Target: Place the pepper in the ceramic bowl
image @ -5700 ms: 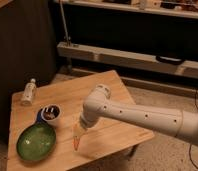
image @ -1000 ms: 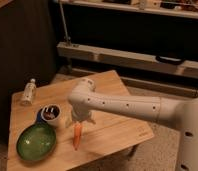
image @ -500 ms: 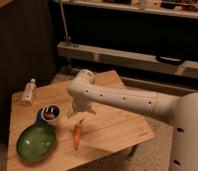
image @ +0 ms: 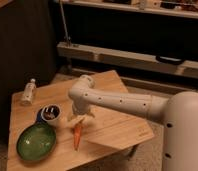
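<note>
The pepper (image: 77,136) is sitting just to the right of the bowl (image: 37,142) as the camera sees it, close to the rim but not in the bowl, with its narrow tip pointing toward the near table (image: 119,131) edge. The gripper (image: 78,121) is hovering right at the pepper's thick end, up and to the right of the bowl; it is not gripping the pepper. A white cup (image: 52,114) is standing just behind the bowl, and a small bottle (image: 28,92) is lying farther behind the bowl.
</note>
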`<act>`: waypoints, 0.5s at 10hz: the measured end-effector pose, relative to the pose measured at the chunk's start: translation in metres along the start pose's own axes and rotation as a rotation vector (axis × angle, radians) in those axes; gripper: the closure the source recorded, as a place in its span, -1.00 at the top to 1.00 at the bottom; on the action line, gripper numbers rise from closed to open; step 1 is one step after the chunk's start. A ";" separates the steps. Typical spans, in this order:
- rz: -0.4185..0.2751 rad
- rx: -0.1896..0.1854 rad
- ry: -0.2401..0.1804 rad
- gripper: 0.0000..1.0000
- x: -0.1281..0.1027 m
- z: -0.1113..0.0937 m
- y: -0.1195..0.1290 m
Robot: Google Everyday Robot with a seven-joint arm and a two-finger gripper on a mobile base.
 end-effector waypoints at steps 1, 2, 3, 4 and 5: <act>-0.003 -0.013 -0.003 0.60 -0.007 0.000 0.000; -0.009 -0.019 -0.006 0.60 -0.012 0.002 -0.002; -0.015 -0.019 -0.011 0.60 -0.018 0.007 -0.003; -0.023 -0.016 -0.009 0.60 -0.020 0.011 -0.005; -0.033 -0.008 -0.008 0.60 -0.023 0.015 -0.009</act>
